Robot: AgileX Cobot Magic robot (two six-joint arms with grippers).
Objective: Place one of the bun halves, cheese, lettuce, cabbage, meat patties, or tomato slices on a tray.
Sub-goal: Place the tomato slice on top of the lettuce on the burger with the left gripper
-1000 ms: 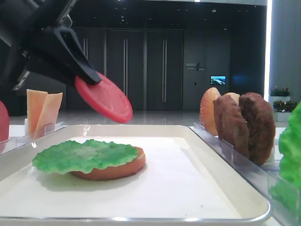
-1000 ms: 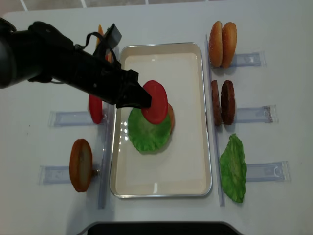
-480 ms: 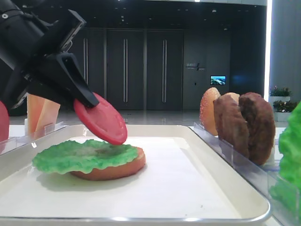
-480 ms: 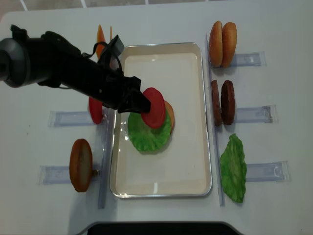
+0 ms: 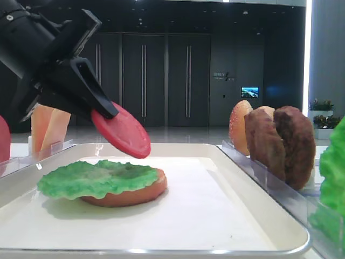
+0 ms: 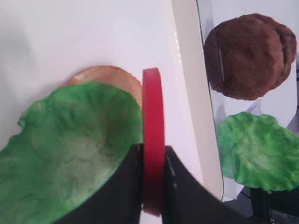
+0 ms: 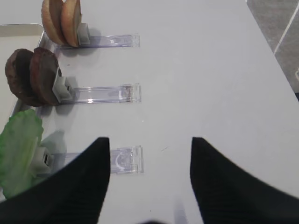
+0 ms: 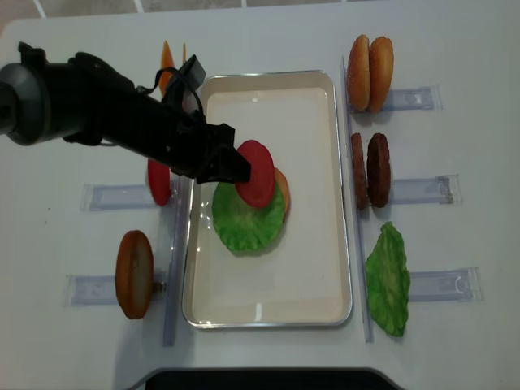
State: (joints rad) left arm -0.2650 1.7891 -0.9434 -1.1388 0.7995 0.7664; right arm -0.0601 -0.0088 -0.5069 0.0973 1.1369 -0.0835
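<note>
Tomato slice (image 8: 255, 172) held above white tray (image 8: 321, 244), mid-frame.
Left tool (image 8: 232, 168) clamped on slice's edge, tilted over lettuce (image 8: 246, 222) covering a bun half (image 5: 135, 195); right tool (image 7: 147, 182) half open above desk (image 7: 205, 70).

Tray at the table's middle, holders of food down both its sides

On the tray (image 8: 268, 309) a lettuce leaf (image 8: 244, 221) lies on a bun half (image 8: 281, 188); above them hangs a tomato slice (image 8: 256, 172), tilted, pinched at its left edge by the left gripper (image 8: 231, 168); left of the tray, far to near, stand cheese slices (image 8: 167, 58), a second tomato slice (image 8: 158, 180) and a bun half in a holder (image 8: 134, 273); right of the tray, far to near, stand a pair of bun halves (image 8: 369, 71), two meat patties (image 8: 370, 169) and another lettuce leaf (image 8: 387, 278); the right gripper (image 7: 148, 177) hangs over the table's right side, near that last holder (image 7: 125, 159).
</note>
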